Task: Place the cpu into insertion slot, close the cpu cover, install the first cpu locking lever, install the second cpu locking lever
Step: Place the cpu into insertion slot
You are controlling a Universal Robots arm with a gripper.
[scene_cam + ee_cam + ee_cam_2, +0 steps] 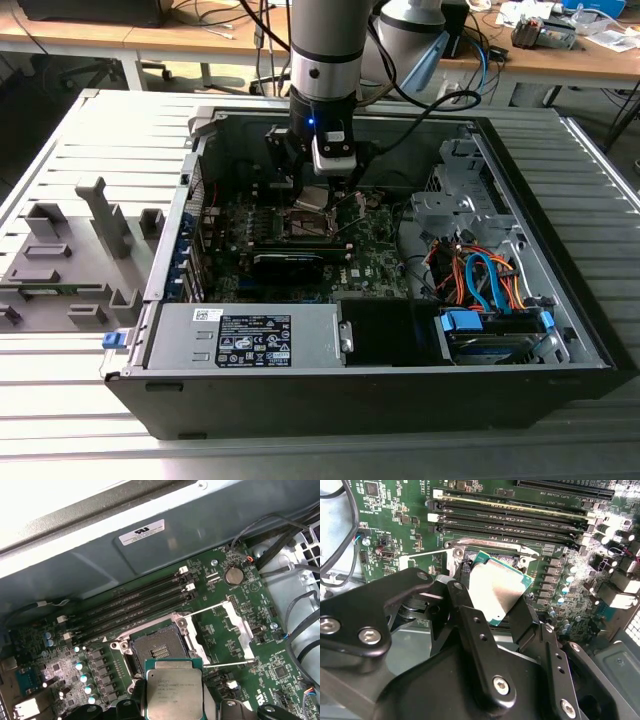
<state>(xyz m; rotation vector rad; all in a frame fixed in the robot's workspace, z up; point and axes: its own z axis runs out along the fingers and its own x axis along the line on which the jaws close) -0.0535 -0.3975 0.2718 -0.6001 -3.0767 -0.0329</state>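
My gripper hangs inside the open computer case, shut on the cpu, a small square chip with a pale metal top. In both wrist views the chip sits between the black fingers, tilted and held a little above the motherboard. The insertion slot lies bare just beyond the chip, dark with a silvery rim. The cpu cover is swung open beside the slot. Two thin locking levers stand out from the socket, unlatched.
Long black memory slots run next to the socket. A power supply fills the case's near side, and drive bays with orange and blue cables sit at the exterior view's right. Grey fixtures stand on the table at its left.
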